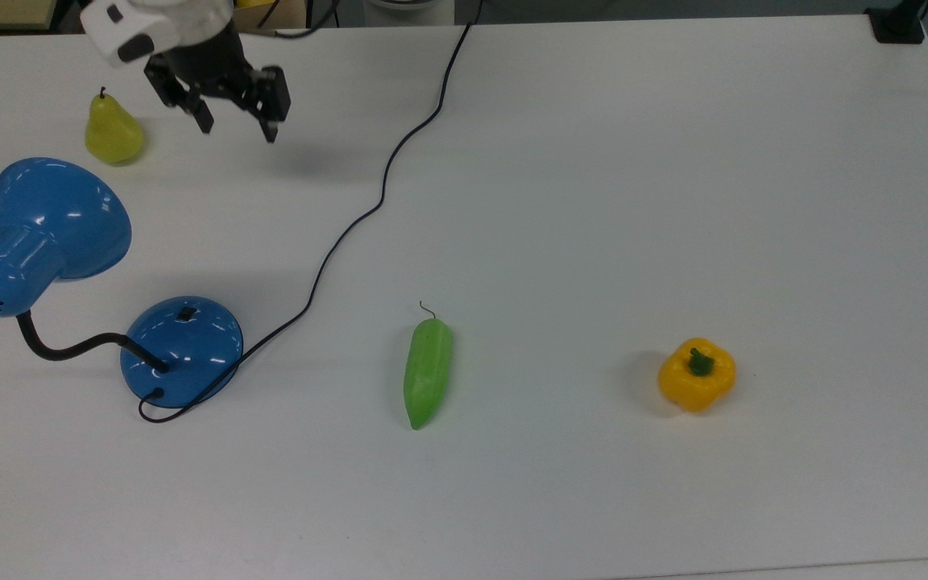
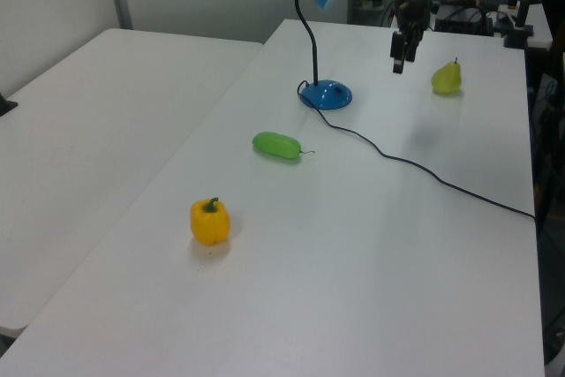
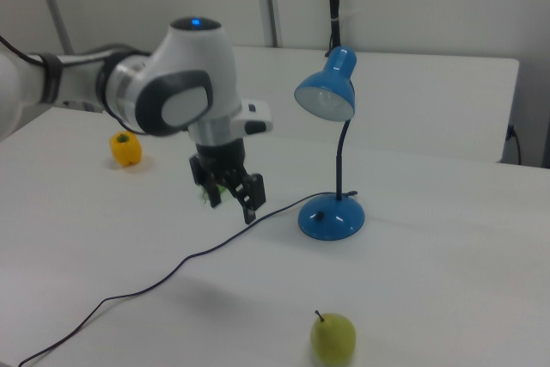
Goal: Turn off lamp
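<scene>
The lamp stands at the top view's left, with a glossy blue domed base (image 1: 190,358), a small black switch (image 1: 184,312) on the dome, a black bendy neck (image 1: 61,350) and a flared blue shade (image 1: 57,213). Its black cord (image 1: 383,185) runs across the table to the far edge. My gripper (image 1: 238,133) hangs open and empty above the table, well away from the base and near the table's far edge. In the right view the gripper (image 3: 233,211) is left of the lamp base (image 3: 331,217), and no glow shows inside the shade (image 3: 326,96). The left view has the gripper (image 2: 399,59) right of the base (image 2: 327,94).
A yellow-green pear (image 1: 113,133) stands just left of the gripper in the top view. A green cucumber (image 1: 427,372) lies mid-table and a yellow bell pepper (image 1: 697,374) sits to the right. The white table (image 1: 673,161) is bare on the top view's right.
</scene>
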You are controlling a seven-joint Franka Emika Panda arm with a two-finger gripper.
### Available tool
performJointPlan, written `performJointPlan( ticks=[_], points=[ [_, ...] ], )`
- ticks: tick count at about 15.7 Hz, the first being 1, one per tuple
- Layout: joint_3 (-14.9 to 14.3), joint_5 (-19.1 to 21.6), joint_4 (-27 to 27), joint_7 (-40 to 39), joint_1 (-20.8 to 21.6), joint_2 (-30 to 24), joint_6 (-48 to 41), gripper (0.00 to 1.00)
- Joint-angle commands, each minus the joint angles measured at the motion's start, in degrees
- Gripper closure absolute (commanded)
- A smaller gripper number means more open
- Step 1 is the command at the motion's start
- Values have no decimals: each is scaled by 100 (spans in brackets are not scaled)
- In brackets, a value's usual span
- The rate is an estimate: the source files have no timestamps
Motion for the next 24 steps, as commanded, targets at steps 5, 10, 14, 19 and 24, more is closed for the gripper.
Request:
performJointPlan(
  ticks=[5,10,14,19,24],
  points=[
    [89,52,692,1018,81,-571,-1353,0],
    [686,131,1026,1652,64,-747,-1397,0],
    [1169,131,1193,1661,55,-756,-1740,0],
    [1478,105,1141,1538,99,-730,-1697,0],
    [1390,-79,1071,791,248,-677,-1364,0]
  ],
)
